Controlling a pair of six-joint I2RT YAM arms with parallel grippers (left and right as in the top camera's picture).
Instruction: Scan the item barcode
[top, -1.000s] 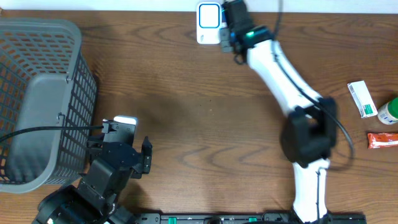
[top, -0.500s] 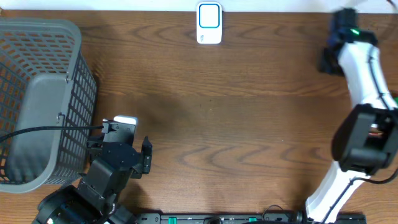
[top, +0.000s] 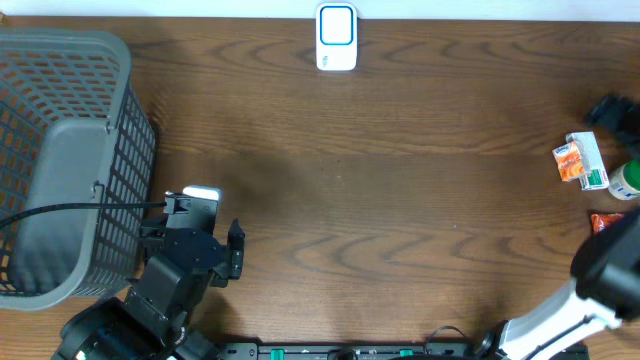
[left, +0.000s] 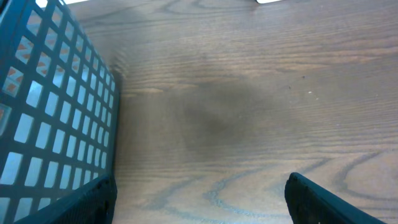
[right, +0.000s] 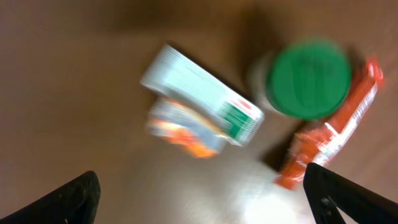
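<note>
The desk is brown wood with bold grain, smooth and faintly shiny. The basket is a matt grey plastic lattice. The scanner looks like smooth white plastic. The white-and-green carton looks like printed card. The green bottle cap is smooth plastic, and the orange-red packet is glossy wrap. The left tool has matt black fingers.

Brown wooden bench: grey plastic mesh basket at left; white-and-blue barcode scanner far centre. At right edge: orange foil sachet touching white-and-green carton on its left; green-capped bottle just beside; red-orange packet in front.
</note>
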